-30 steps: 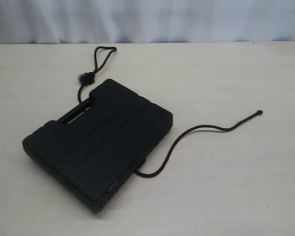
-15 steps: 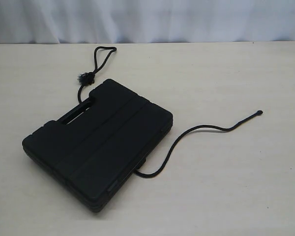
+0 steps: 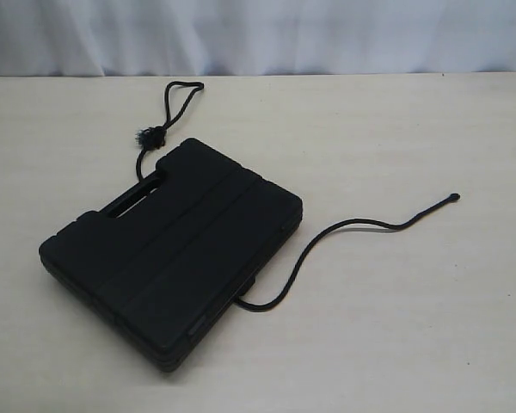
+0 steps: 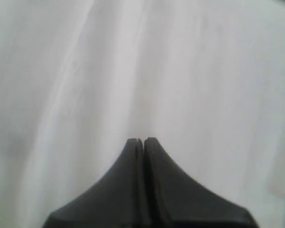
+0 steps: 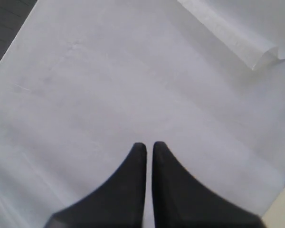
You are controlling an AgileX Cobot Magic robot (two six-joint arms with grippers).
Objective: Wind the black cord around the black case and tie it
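- The black case [image 3: 176,249] lies flat and closed on the pale table [image 3: 396,344], left of the middle in the exterior view. It sits at an angle, with its handle slot toward the far left.
- The black cord [image 3: 327,231] isn't wrapped over the lid anywhere. One stretch comes out at the case's near right edge, bends into a curve and runs off to the right, ending in a small knob [image 3: 453,197] well away from the case.
- The other stretch shows beside the handle slot, goes up to a fuzzy frayed knot [image 3: 152,136] just beside the case's far corner, then ends in a loop [image 3: 182,90] near the table's back edge.
- Left gripper [image 4: 142,141]: fingers pressed together, nothing between them, just rumpled white cloth [image 4: 142,66] in front of it.
- Right gripper [image 5: 146,146]: fingers pretty much together too, only a thin slit between the tips, holding nothing. It's facing a white sheet [image 5: 133,85] with a folded edge.
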